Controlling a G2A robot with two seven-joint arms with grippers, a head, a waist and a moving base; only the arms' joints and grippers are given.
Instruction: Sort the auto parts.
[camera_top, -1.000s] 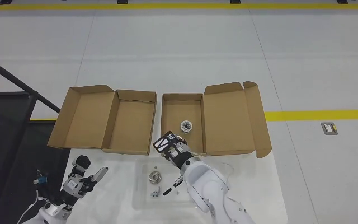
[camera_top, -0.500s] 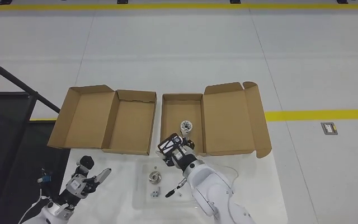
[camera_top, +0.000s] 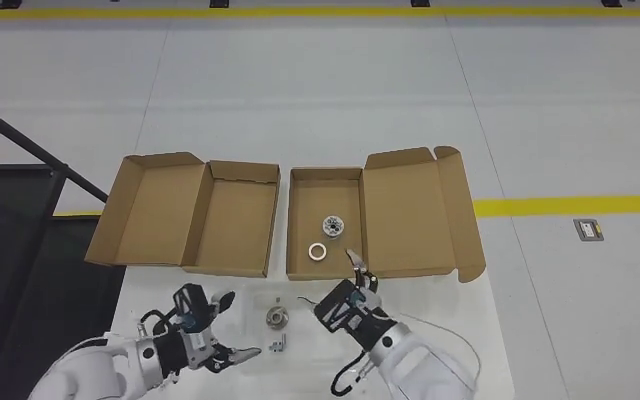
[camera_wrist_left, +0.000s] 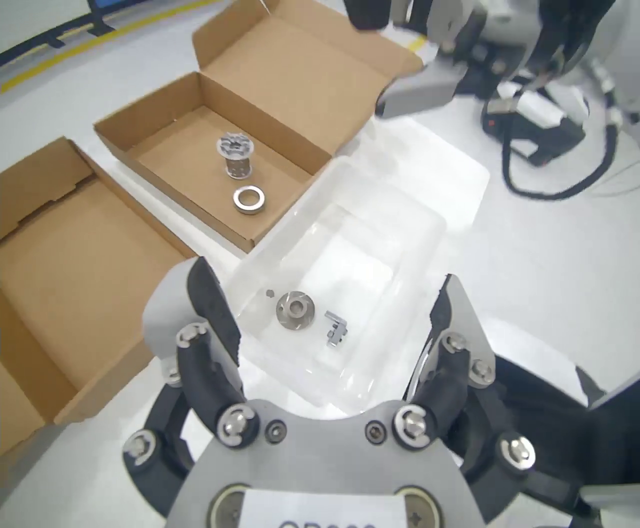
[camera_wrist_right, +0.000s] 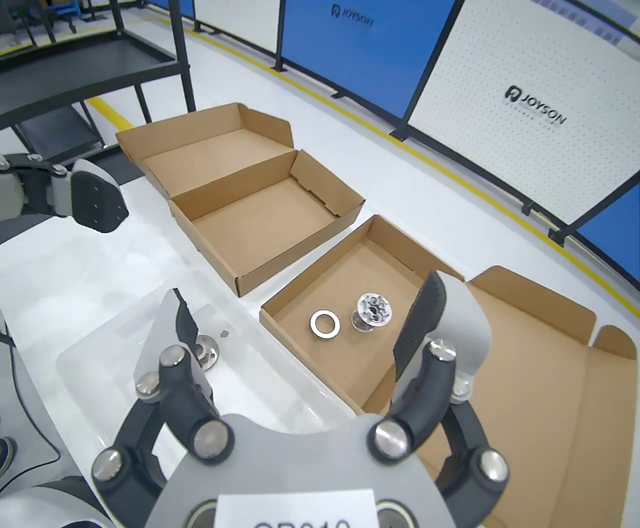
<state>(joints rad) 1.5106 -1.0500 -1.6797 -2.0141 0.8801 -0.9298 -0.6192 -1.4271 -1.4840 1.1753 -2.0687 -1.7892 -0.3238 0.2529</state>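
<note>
The left box (camera_top: 238, 222) lies open, its lid flap folded out to the left. In front of it the left gripper (camera_top: 235, 325) hovers at the left end of a clear tray (camera_wrist_left: 385, 240), jaws spread wide and holding nothing. In the tray sit a flanged hub (camera_wrist_left: 295, 310), a small bracket (camera_wrist_left: 336, 330) just beside it, and a tiny dark bit (camera_wrist_left: 270, 292) near the hub. The right gripper (camera_top: 330, 282) hangs over the tray's far edge, near the front wall of the right box (camera_top: 325, 195), jaws also wide and empty. Inside that box a ring (camera_top: 317, 251) lies flat, with a spool-shaped part (camera_top: 332, 225) close behind it.
</note>
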